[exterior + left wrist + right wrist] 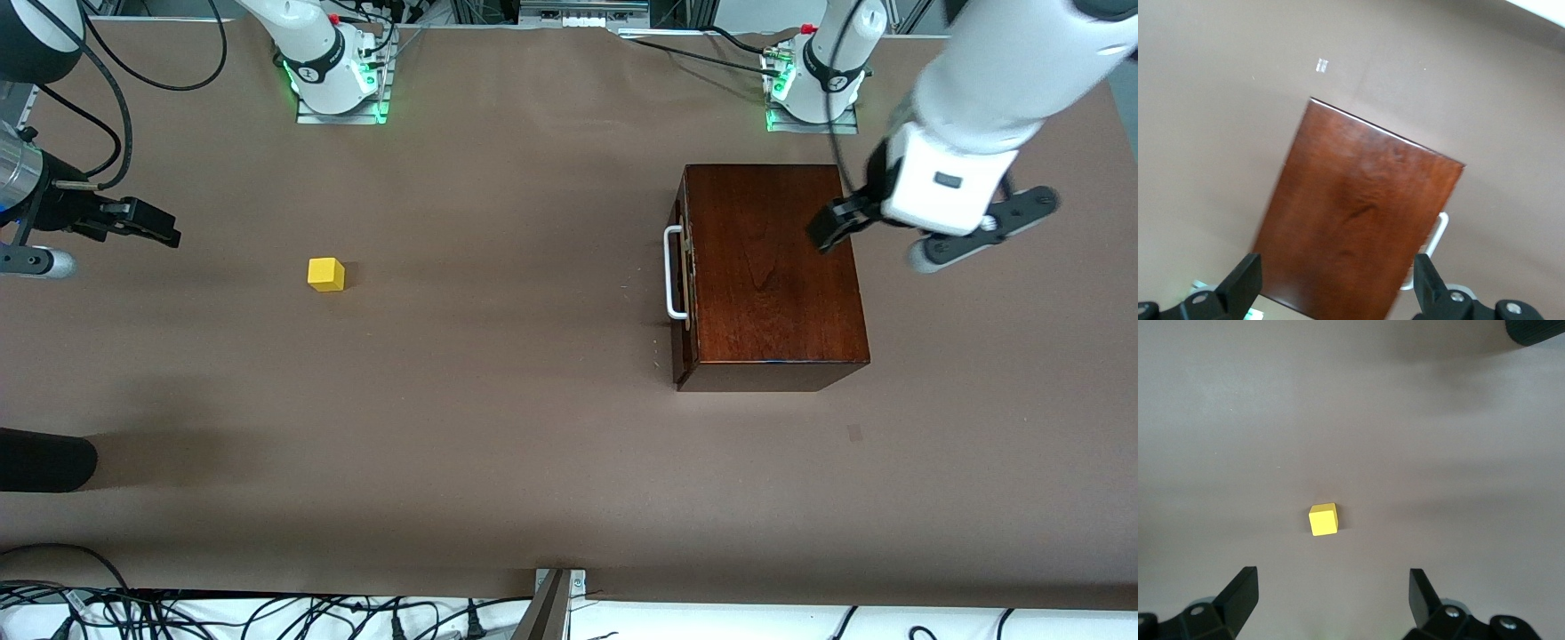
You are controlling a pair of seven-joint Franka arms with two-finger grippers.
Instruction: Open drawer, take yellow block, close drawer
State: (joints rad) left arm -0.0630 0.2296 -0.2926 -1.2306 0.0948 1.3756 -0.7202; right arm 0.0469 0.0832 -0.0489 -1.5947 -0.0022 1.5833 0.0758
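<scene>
You've got one yellow block [326,274] sitting alone on the table [498,427], left of centre in frame, and one drawer [681,271] pushed flush into its box [772,267] at right. Two grippers, both spread wide and empty. Your left gripper [925,233] hangs over the box's upper-right edge; your right gripper [142,222] waits at the frame's left edge.

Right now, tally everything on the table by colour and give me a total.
Yellow: 1, the yellow block, out on the bare table toward the right arm's end.
Dark reddish-brown: 1, the wooden box with its drawer shut, white handle.
Black: 1, the cylinder at the frame's left edge.
Total: 3.
</scene>
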